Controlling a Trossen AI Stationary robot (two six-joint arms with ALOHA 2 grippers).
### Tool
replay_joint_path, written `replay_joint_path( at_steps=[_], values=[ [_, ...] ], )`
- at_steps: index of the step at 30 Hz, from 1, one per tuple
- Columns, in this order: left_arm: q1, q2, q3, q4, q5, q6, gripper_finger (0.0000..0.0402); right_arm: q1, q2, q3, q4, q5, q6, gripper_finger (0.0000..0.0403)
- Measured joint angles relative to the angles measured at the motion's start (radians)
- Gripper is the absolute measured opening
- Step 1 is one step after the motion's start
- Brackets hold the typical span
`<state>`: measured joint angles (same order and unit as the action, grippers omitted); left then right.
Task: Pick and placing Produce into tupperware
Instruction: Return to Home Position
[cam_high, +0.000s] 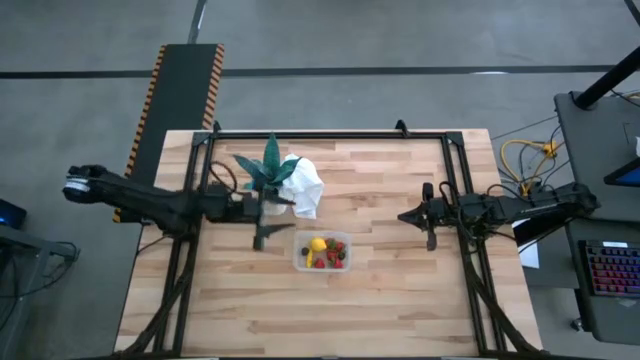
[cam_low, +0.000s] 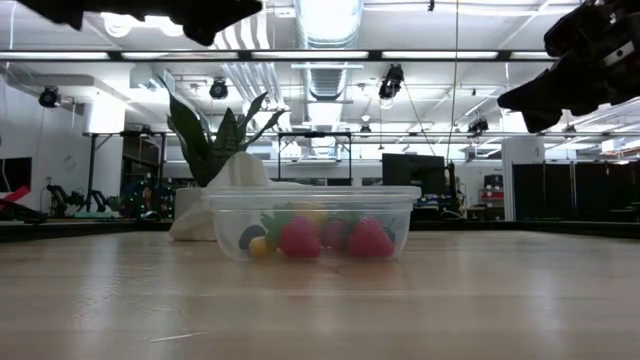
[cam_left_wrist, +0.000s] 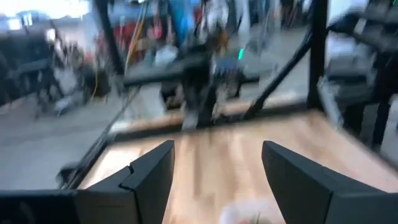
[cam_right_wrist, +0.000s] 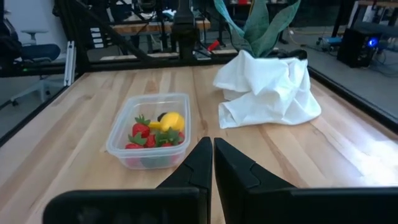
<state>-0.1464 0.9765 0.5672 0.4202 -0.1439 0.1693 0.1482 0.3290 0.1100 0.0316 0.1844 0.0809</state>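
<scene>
The clear tupperware stands on the table's middle, a little toward the near edge. Inside lies the produce: red strawberries, a yellow lemon and a small dark piece. My left gripper is open and hovers above the table just left of the tupperware, beside the plant; in its wrist view only the container's rim shows between its fingers. My right gripper is shut and hangs in the air to the right of the tupperware, pointing at it.
A green spiky potted plant with a white cloth beside it stands just behind the tupperware, toward the far edge and close to my left gripper. Black frame rails run along the table's sides. Bare wood lies between the tupperware and my right gripper.
</scene>
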Motion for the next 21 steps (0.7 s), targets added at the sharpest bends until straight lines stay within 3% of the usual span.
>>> replay_joint_path(
  at_steps=[3,5,9,14,21],
  values=[
    [0.021,-0.114,0.068,-0.28,-0.022,-0.008,0.0228,0.0,0.0,0.0,0.004,0.0,-0.011,0.0009],
    [0.013,-0.199,0.091,-0.375,-0.032,-0.031,0.0228,0.0,0.001,0.0,0.003,0.0,-0.011,0.0009],
    [-0.046,-0.36,0.06,-0.403,-0.069,-0.026,0.0228,0.0,0.001,0.0,0.002,0.0,0.018,0.0009],
    [-0.125,-0.459,-0.042,-0.459,-0.279,-0.014,0.0228,0.0,0.001,0.0,-0.013,-0.006,0.065,0.0009],
    [-0.168,-0.536,-0.197,-0.436,-0.253,-0.078,0.0228,0.0,0.0,0.0,0.014,0.0,0.036,0.0009]
  ],
)
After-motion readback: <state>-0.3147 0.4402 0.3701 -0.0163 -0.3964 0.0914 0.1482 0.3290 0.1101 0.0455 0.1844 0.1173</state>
